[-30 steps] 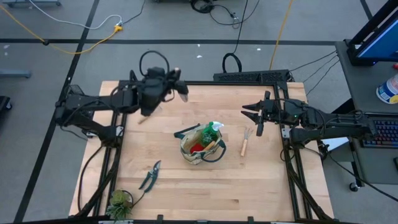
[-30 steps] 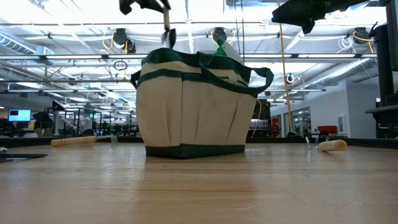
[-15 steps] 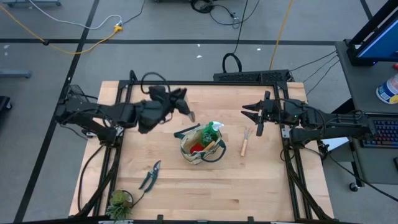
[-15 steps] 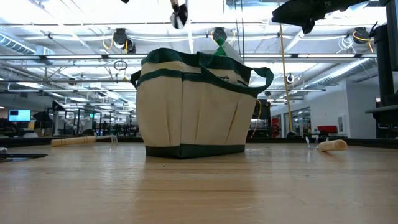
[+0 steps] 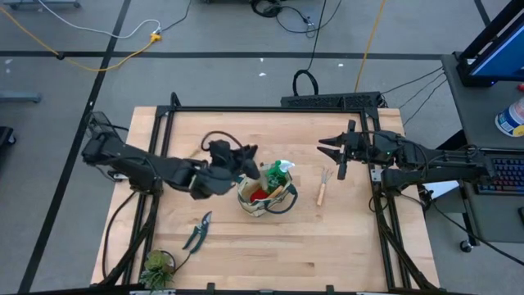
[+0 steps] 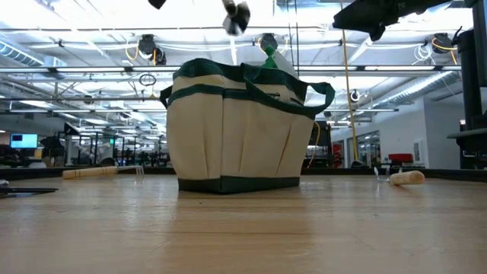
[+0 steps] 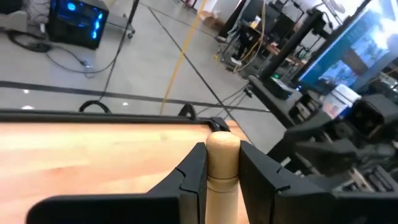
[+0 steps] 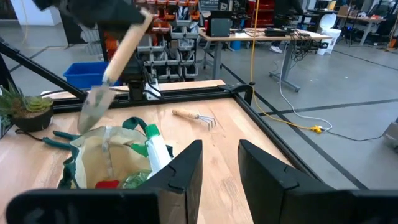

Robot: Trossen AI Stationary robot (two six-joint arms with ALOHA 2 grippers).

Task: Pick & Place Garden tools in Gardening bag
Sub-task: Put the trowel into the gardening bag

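The beige gardening bag [image 5: 266,195] with green trim stands mid-table. A green spray bottle [image 5: 282,170], a red glove [image 5: 260,194] and a wooden handle stick out of it. My left gripper [image 5: 241,157] is above the bag's left rim, shut on a wooden-handled trowel [image 8: 118,62] whose blade [image 6: 237,15] hangs above the bag's opening. My right gripper [image 5: 339,152] is open and empty, held above the table's far right. A wooden-handled hand rake [image 5: 322,187] lies flat to the right of the bag. Dark pruning shears [image 5: 197,232] lie flat near the front left. My left gripper pinches the trowel's wooden handle [image 7: 222,168] between its two fingers, near the handle's free end. The rounded end shows between the fingertips. The trowel is lifted clear and hangs slanted below the gripper, with the metal blade [image 8: 96,109] lowest, over the bag.
A small green plant [image 5: 157,266] sits at the table's front left corner. A black frame [image 5: 327,102] edges the table. A second small wooden-handled tool [image 6: 91,172] lies on the table on the left of the low view.
My left gripper has carried the trowel from the back of the table toward the bag and now hangs over the bag's left rim. The trowel has stayed clear of the table, blade down. My right arm has kept still.
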